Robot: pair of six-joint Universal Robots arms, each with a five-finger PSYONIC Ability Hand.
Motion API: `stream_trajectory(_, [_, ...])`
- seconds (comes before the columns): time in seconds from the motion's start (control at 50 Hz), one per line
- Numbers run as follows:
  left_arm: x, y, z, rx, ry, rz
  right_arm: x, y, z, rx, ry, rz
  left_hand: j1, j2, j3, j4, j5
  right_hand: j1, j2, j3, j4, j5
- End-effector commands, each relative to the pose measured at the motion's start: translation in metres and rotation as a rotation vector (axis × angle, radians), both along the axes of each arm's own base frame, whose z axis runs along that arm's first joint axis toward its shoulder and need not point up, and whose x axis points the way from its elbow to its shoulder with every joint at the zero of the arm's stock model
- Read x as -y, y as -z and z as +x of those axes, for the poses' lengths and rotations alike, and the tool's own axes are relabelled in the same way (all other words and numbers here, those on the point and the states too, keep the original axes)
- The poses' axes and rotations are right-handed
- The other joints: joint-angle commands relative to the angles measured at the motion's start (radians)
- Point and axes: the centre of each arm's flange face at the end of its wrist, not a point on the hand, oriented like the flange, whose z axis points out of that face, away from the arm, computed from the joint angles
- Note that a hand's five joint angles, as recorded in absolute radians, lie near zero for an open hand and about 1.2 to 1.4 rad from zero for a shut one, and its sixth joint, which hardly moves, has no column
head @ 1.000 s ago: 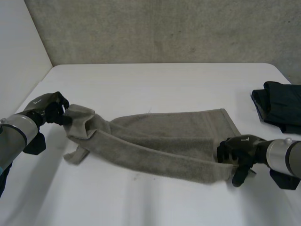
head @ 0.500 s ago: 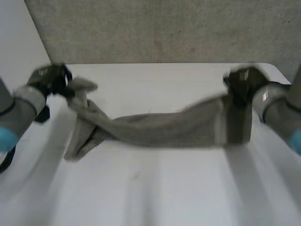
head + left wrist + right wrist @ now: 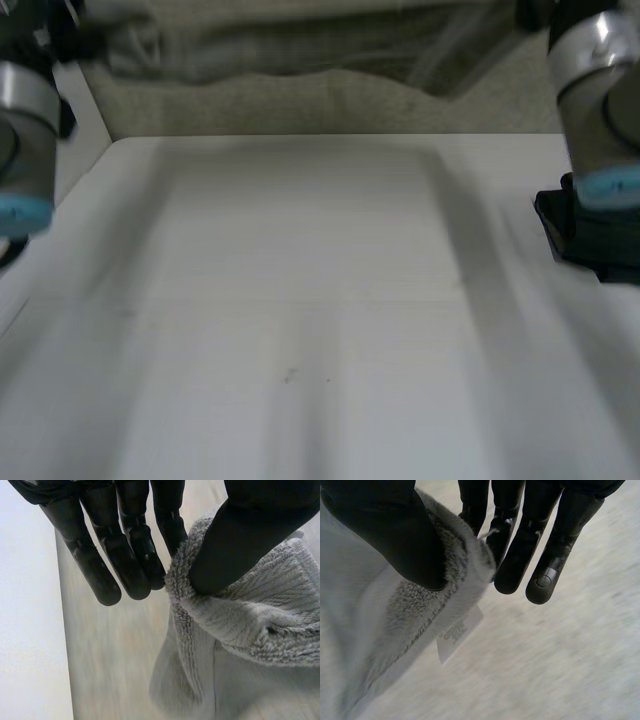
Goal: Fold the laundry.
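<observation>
1. Left robot hand [image 3: 135, 555] pinches one end of the grey towel [image 3: 250, 625] between thumb and fingers; right robot hand [image 3: 520, 545] pinches the other end beside its label [image 3: 457, 635].
2. Towel hangs stretched between both, high above the counter [image 3: 300, 300].
3. Likely step: spreading it out; next calls for laying it flat and square before folding.

Soft, even light; white table [image 3: 300, 380] bright with faint broad shadow bands across it; towel [image 3: 260, 625] folds shaded in wrist views
</observation>
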Motion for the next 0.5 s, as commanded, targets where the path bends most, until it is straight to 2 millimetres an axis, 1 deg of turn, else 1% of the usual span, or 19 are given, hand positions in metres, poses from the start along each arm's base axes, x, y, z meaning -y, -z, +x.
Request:
stream_trajectory(0.02, [-0.015, 0.114, 0.014, 0.043, -0.025, 0.34, -0.026, 0.11, -0.007, -0.163, -0.075, 0.345, 0.283, 0.198, 0.203, 0.194, 0.25, 0.405, 0.214, 0.214, 0.207, 0.229])
stream_trajectory(0.04, [-0.016, 0.127, 0.015, 0.049, -0.027, 0.378, -0.028, 0.122, -0.011, -0.18, -0.07, 0.383, 0.283, 0.198, 0.203, 0.194, 0.25, 0.405, 0.214, 0.214, 0.207, 0.229])
stream_trajectory(0.06, [-0.017, 0.137, 0.015, 0.052, -0.027, 0.407, -0.033, 0.147, -0.019, -0.219, -0.062, 0.456, 0.283, 0.198, 0.203, 0.194, 0.25, 0.405, 0.214, 0.214, 0.207, 0.229])
stream_trajectory(0.08, [-0.018, 0.144, 0.017, 0.054, -0.03, 0.43, -0.037, 0.159, -0.022, -0.239, -0.059, 0.491, 0.283, 0.198, 0.203, 0.194, 0.25, 0.405, 0.214, 0.214, 0.207, 0.229])
stream_trajectory(0.1, [-0.021, 0.156, 0.019, 0.06, -0.034, 0.471, -0.04, 0.168, -0.025, -0.258, -0.056, 0.517, 0.283, 0.198, 0.203, 0.194, 0.25, 0.405, 0.214, 0.214, 0.207, 0.229])
stream_trajectory(0.14, [-0.022, 0.163, 0.026, 0.063, -0.051, 0.504, -0.05, 0.187, -0.032, -0.312, -0.046, 0.571, 0.283, 0.198, 0.203, 0.194, 0.25, 0.405, 0.214, 0.214, 0.207, 0.229])
stream_trajectory(0.16, [-0.023, 0.167, 0.03, 0.065, -0.062, 0.524, -0.053, 0.191, -0.034, -0.326, -0.042, 0.587, 0.283, 0.198, 0.203, 0.194, 0.25, 0.405, 0.214, 0.214, 0.207, 0.229])
stream_trajectory(0.18, [-0.026, 0.172, 0.04, 0.063, -0.085, 0.566, -0.055, 0.195, -0.037, -0.338, -0.036, 0.598, 0.251, 0.167, 0.171, 0.162, 0.218, 0.405, 0.214, 0.214, 0.207, 0.229])
stream_trajectory(0.22, [-0.029, 0.175, 0.046, 0.066, -0.097, 0.602, -0.059, 0.203, -0.044, -0.357, -0.019, 0.633, 0.105, 0.021, 0.025, 0.016, 0.072, 0.405, 0.214, 0.214, 0.207, 0.229])
stream_trajectory(0.24, [-0.031, 0.176, 0.048, 0.066, -0.1, 0.617, -0.061, 0.205, -0.047, -0.361, -0.015, 0.643, 0.002, -0.082, -0.078, -0.086, -0.031, 0.405, 0.214, 0.214, 0.207, 0.229])
stream_trajectory(0.26, [-0.035, 0.175, 0.05, 0.068, -0.101, 0.632, -0.062, 0.206, -0.049, -0.362, -0.011, 0.649, -0.249, -0.333, -0.329, -0.337, -0.282, 0.405, 0.214, 0.214, 0.207, 0.229])
stream_trajectory(0.28, [-0.036, 0.173, 0.05, 0.07, -0.101, 0.631, -0.063, 0.207, -0.05, -0.365, -0.007, 0.654, -0.393, -0.478, -0.474, -0.482, -0.426, 0.405, 0.214, 0.214, 0.207, 0.229])
stream_trajectory(0.32, [-0.041, 0.165, 0.05, 0.072, -0.1, 0.625, -0.068, 0.203, -0.054, -0.362, -0.003, 0.669, -0.594, -0.678, -0.674, -0.683, -0.627, 0.405, 0.214, 0.214, 0.207, 0.229])
stream_trajectory(0.34, [-0.046, 0.157, 0.049, 0.073, -0.091, 0.609, -0.07, 0.2, -0.055, -0.359, -0.002, 0.67, -0.688, -0.772, -0.768, -0.776, -0.721, 0.405, 0.214, 0.214, 0.207, 0.229])
stream_trajectory(0.38, [-0.051, 0.15, 0.047, 0.073, -0.076, 0.597, -0.075, 0.192, -0.058, -0.356, -0.006, 0.676, -0.726, -0.811, -0.807, -0.815, -0.76, 0.405, 0.214, 0.214, 0.207, 0.229])
stream_trajectory(0.4, [-0.058, 0.146, 0.046, 0.076, -0.053, 0.59, -0.075, 0.19, -0.06, -0.353, -0.004, 0.677, -0.732, -0.817, -0.813, -0.821, -0.765, 0.405, 0.214, 0.214, 0.207, 0.229])
stream_trajectory(0.46, [-0.068, 0.14, 0.042, 0.087, -0.011, 0.575, -0.077, 0.187, -0.063, -0.348, -0.011, 0.682, -0.744, -0.829, -0.824, -0.833, -0.777, 0.405, 0.214, 0.214, 0.207, 0.229])
stream_trajectory(0.5, [-0.077, 0.135, 0.037, 0.125, 0.043, 0.552, -0.078, 0.187, -0.065, -0.347, -0.018, 0.683, -0.741, -0.826, -0.822, -0.83, -0.774, 0.405, 0.214, 0.214, 0.207, 0.229])
